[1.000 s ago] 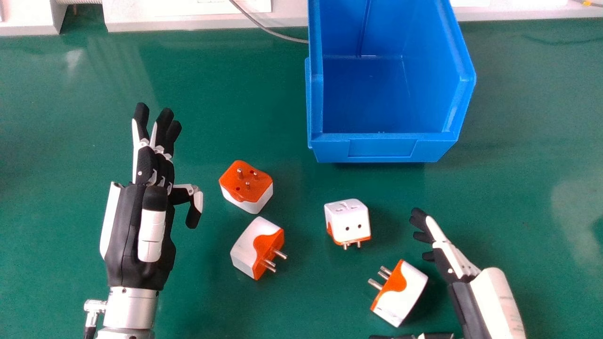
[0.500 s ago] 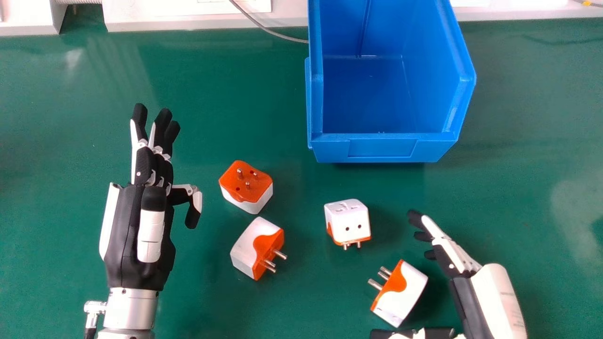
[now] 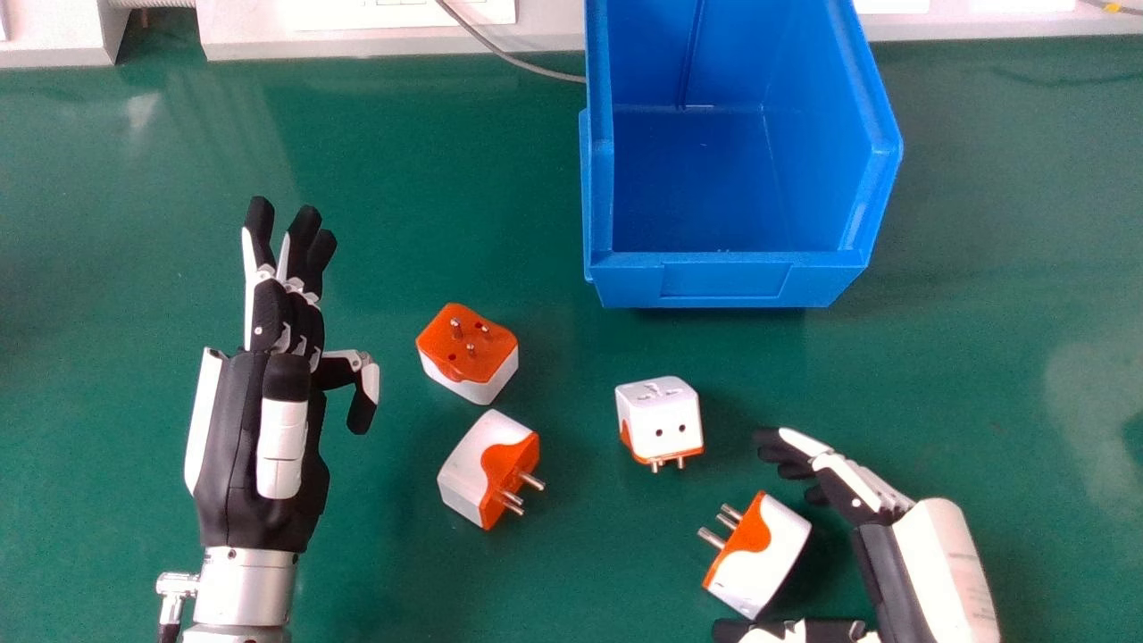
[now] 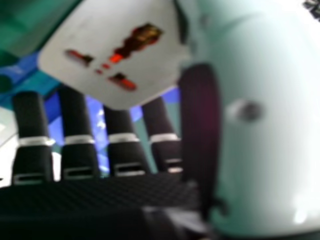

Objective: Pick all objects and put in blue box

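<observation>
Four white and orange plug adapters rest on the green table: one (image 3: 468,354) with its pins up, one (image 3: 488,469) on its side, one (image 3: 659,421) in the middle, and one (image 3: 757,555) nearest my right hand. That right hand (image 3: 857,500) is open, its fingers just beyond and right of the nearest adapter, its thumb at the bottom edge. In the right hand view, the adapter's socket face (image 4: 115,55) shows close between the fingers and thumb of my hand (image 4: 120,135). My left hand (image 3: 268,429) is open, left of the adapters. The blue box (image 3: 728,279) holds nothing visible.
The blue box stands at the far side of the green table (image 3: 429,161), its low front lip facing me. A grey cable (image 3: 527,64) runs to its left side. A pale ledge (image 3: 357,40) borders the table's far edge.
The fingers of my right hand have bent somewhat and moved left and nearer, toward the closest adapter. My left hand has drifted slightly left. The adapters and the box have kept their places.
</observation>
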Available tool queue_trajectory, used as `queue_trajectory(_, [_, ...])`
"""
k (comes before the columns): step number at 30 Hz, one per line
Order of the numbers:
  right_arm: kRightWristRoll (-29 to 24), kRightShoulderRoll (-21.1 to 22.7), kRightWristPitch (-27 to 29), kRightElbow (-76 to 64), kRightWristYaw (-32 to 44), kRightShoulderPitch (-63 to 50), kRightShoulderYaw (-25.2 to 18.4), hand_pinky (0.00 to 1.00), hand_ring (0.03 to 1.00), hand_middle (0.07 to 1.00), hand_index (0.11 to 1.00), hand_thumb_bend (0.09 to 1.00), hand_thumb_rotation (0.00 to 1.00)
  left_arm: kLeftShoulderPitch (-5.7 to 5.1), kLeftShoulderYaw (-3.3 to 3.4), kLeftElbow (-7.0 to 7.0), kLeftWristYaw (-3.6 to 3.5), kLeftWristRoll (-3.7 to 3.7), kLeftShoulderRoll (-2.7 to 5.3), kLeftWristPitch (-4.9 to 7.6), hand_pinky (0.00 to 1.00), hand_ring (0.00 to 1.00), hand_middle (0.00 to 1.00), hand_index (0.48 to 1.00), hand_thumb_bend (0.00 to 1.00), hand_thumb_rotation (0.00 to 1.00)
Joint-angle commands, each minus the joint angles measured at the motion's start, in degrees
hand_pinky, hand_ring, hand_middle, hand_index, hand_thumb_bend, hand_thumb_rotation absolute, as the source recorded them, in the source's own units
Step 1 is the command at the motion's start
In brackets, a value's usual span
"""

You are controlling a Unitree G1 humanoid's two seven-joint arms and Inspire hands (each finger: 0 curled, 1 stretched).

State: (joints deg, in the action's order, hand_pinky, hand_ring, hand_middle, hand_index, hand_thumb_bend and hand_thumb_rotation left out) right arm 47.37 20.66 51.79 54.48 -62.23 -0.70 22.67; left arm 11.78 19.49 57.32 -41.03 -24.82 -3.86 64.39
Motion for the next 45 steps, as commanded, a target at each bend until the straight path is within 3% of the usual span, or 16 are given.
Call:
queue_trajectory(1, [-0.7,0.44,-0.02,-1.1,-1.9,-0.4,-0.53,0.5,0.553,0.583,0.634,0.697,0.01,-0.17,-0.03,-1.2,0.15,-0.03,0.07,0.8,0.0,1.0,1.0,0.985,1.0,0.91])
queue_trajectory(8, [-0.35,0.56,0.52,-1.03,-3.36,-0.29,-0.47,0.44,0.47,0.532,0.571,0.59,0.0,-0.19,0.02,-1.0,-0.29,-0.28,0.01,0.62,0.0,1.0,1.0,0.986,1.0,0.91])
queue_trajectory(12, [0.1,0.81,1.19,-0.47,-4.09,0.21,-0.01,0.43,0.459,0.526,0.561,0.575,0.0,-0.2,0.01,-1.0,-0.3,-0.26,0.02,0.61,0.0,1.0,1.0,0.986,1.0,0.91])
queue_trajectory(20, [-0.19,1.2,2.2,-1.09,-4.53,0.48,-0.41,0.4,0.424,0.513,0.534,0.535,0.0,-0.03,0.29,-0.75,-1.1,-0.92,-0.06,0.31,0.0,1.0,1.0,0.986,1.0,0.91])
queue_trajectory(29, [-4.95,1.19,5.5,-3.79,-0.03,-0.85,-3.0,0.38,0.405,0.511,0.531,0.522,0.0,0.15,0.34,-0.76,-0.51,-0.43,-0.1,0.47,0.0,1.0,1.0,0.986,1.0,0.91])
queue_trajectory(34, [-7.25,1.05,8.12,-7.47,2.72,-2.45,-4.97,0.37,0.402,0.511,0.528,0.519,0.0,0.36,0.43,-0.35,-0.75,-0.58,-0.14,0.4,0.0,1.0,1.0,0.987,1.0,0.91])
queue_trajectory(45, [-18.1,-0.3,10.04,-25.81,17.61,-9.06,-12.47,0.38,0.406,0.505,0.525,0.517,0.0,0.59,0.25,-0.38,0.21,0.06,0.03,0.38,0.0,1.0,1.0,0.988,1.0,0.91])
